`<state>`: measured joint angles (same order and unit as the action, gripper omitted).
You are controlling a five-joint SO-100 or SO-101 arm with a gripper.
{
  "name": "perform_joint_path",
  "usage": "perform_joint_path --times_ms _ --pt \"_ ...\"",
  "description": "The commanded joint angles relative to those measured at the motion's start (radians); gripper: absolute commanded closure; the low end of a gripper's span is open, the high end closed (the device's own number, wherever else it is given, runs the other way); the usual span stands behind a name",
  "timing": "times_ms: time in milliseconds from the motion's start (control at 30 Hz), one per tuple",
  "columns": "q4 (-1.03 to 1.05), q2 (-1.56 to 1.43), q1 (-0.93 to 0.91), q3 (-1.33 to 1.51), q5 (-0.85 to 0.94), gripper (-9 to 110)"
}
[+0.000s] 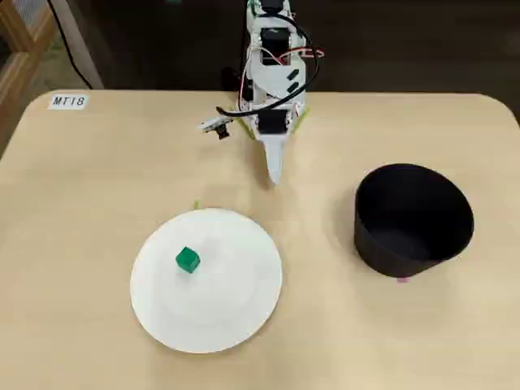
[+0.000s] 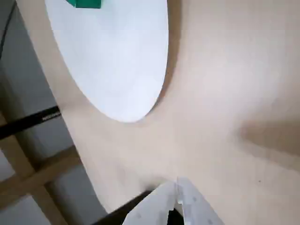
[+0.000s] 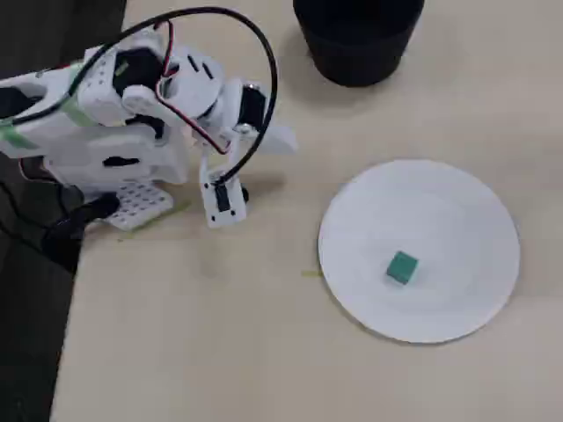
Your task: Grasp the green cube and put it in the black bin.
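The white gripper (image 1: pixel 275 175) is seen with its fingers pressed together, empty, its tip pointed down just above the wooden table (image 1: pixel 97 179) near the arm's base. The green cube (image 1: pixel 188 260) is seated on the white plate (image 1: pixel 236 309), left of centre in a fixed view. The black bin (image 1: pixel 413 219) is placed apart, to the right.

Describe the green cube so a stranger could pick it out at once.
Find the round white plate on the pale wooden table, on the opposite side of the arm from the black bin. The green cube sits on that plate, off-centre toward the side away from the bin. It is the only thing on the plate and the only green block in the scene.
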<state>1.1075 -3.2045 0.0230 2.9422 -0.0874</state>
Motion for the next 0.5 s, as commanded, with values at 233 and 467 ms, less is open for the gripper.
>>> perform_joint_path --times_ms 233,467 --pt "-0.041 0.008 -0.018 0.000 0.077 102" --pt "0.095 0.137 -0.025 -0.370 0.112 102"
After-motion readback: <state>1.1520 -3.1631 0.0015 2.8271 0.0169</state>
